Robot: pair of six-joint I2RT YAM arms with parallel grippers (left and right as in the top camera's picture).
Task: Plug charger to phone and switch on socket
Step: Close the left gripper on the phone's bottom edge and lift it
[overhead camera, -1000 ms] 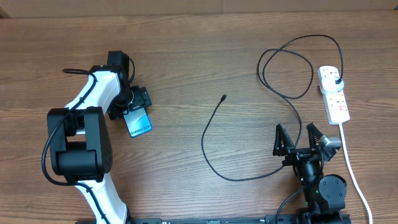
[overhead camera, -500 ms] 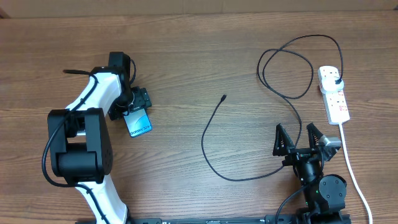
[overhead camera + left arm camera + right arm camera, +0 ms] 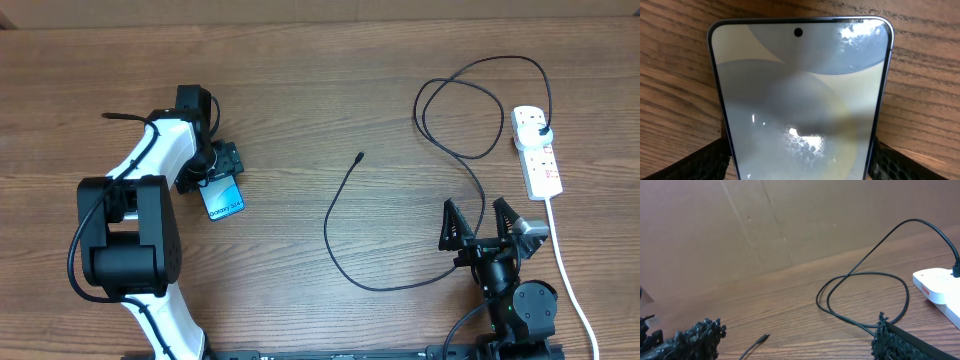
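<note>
The phone lies on the wooden table at the left, its light-blue screen up. It fills the left wrist view. My left gripper is shut on the phone, one finger on each long edge. The charger is a thin black cable across the middle, with its connector tip lying free on the table. Its plug sits in the socket at the far right. My right gripper is open and empty near the front edge, with the cable running between its fingers.
The socket's thick white cord runs toward the front edge right of my right arm. The cable makes a large loop left of the socket. A brown cardboard wall stands behind the table.
My left gripper has closed very slightly on the phone. The right arm, cable and socket have not moved.
</note>
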